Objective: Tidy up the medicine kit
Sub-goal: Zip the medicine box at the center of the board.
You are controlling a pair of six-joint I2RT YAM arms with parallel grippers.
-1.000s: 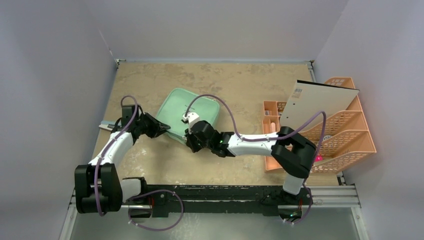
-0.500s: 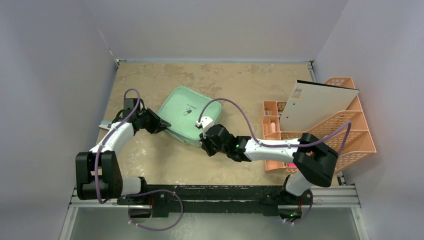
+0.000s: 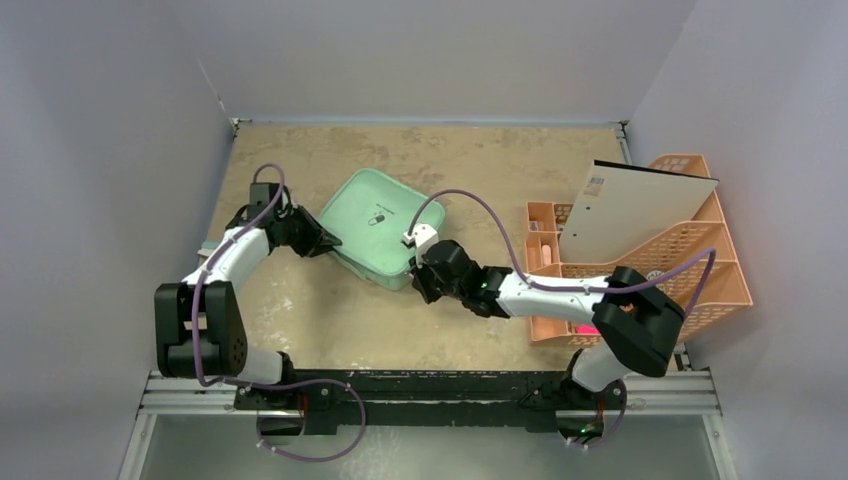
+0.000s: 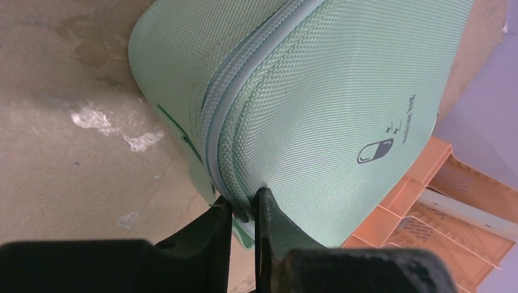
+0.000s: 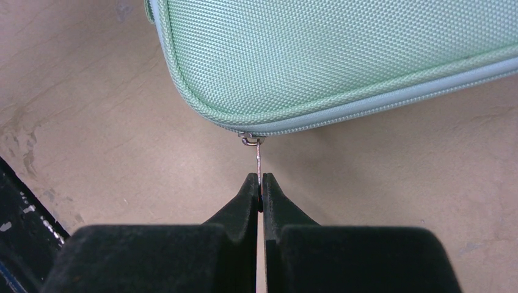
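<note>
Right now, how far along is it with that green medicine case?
Nearly done, it seems. The medicine kit is shut, its seam closed where visible. In hand: the left gripper pinches the kit's edge, steadying it, while the right gripper grips the zipper pull at a near corner. Left: probably running the zip home, then letting go.

Soft, even overhead light; bright enough, no hard shadows. Bench (image 3: 480, 170) matte, no glare, faint shade beneath arms. Top view sharp throughout. Wrist views: medicine kit (image 4: 317, 91) weave crisp, zipper pull (image 5: 259, 155) sharp. Left end effector (image 4: 243, 204) and right end effector (image 5: 259, 180) dark, soft-focus toward 6 o'clock.
</note>
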